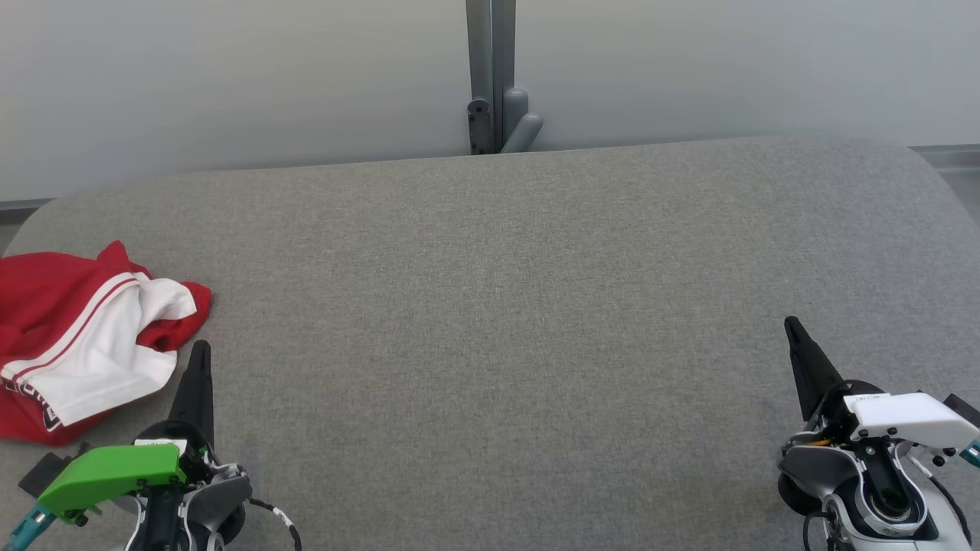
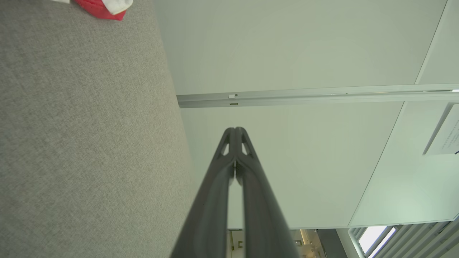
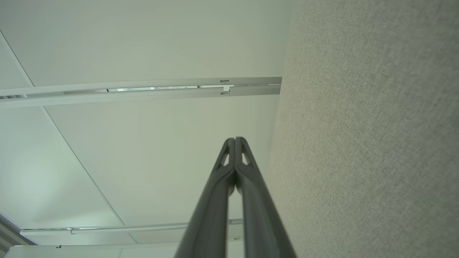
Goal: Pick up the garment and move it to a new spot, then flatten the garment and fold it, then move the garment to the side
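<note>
A crumpled red and white garment point(image 1: 73, 337) lies at the left edge of the grey padded table point(image 1: 498, 306); a corner of the garment point(image 2: 104, 7) peeks in at the top of the left wrist view. My left gripper point(image 1: 200, 350) hovers just right of the garment, its tips pressed together and holding nothing; the left gripper point(image 2: 235, 129) looks the same from its own wrist. Far off at the lower right, my right gripper point(image 1: 790, 324) is shut and empty too, and the right gripper point(image 3: 235, 139) shows closed tips in its wrist view.
A pale wall runs behind the table, with a grey vertical post point(image 1: 491, 76) at the back centre. Bare grey table surface stretches between the two grippers.
</note>
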`<state>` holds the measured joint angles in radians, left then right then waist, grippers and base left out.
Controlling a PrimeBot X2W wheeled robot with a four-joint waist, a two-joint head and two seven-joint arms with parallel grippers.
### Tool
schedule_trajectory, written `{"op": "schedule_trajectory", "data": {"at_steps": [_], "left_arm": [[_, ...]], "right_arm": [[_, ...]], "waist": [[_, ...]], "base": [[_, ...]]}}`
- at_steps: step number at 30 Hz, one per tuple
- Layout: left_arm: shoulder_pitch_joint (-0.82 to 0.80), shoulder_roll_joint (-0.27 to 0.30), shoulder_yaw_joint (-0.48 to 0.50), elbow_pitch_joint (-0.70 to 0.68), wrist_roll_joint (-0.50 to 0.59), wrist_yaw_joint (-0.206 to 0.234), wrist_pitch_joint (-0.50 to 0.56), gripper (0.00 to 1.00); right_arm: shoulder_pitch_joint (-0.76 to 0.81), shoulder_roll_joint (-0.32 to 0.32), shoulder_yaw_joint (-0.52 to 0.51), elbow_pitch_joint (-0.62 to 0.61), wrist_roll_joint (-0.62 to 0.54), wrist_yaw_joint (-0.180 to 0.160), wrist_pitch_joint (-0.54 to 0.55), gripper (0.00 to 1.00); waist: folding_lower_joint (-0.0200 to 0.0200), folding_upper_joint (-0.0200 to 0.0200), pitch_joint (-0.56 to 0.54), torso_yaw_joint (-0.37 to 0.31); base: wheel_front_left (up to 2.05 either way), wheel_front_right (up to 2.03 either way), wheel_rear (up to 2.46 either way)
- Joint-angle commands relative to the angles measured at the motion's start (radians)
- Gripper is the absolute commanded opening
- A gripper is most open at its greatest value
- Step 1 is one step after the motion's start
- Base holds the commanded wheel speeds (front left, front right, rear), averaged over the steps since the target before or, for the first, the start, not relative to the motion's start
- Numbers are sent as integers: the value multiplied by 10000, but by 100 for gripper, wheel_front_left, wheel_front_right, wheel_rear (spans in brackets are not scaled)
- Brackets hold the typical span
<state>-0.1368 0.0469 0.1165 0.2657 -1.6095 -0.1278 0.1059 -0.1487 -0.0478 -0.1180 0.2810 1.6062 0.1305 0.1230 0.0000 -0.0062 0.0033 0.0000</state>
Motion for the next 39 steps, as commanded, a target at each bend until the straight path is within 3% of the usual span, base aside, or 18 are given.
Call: {"op": "schedule_trajectory", "data": {"at_steps": [1, 27, 28, 39], "left_arm": [[124, 63, 7, -17, -21, -61, 50, 0], [124, 64, 7, -17, -21, -61, 50, 0], [1, 0, 0, 0, 0, 0, -1, 100], [132, 33, -218, 404, 557, 13, -412, 100]], "right_arm": [[92, -45, -24, -37, 48, 4, 21, 0], [92, -45, -23, -36, 48, 4, 21, 0], [0, 0, 0, -2, 0, 0, 0, 100], [192, -85, 364, 168, -470, -1, -397, 100]], "waist": [[0, 62, 0, 0], [0, 62, 0, 0], [0, 0, 0, 0], [0, 4, 19, 1]], "base": [[0, 0, 0], [0, 0, 0], [0, 0, 0], [0, 0, 0]]}}
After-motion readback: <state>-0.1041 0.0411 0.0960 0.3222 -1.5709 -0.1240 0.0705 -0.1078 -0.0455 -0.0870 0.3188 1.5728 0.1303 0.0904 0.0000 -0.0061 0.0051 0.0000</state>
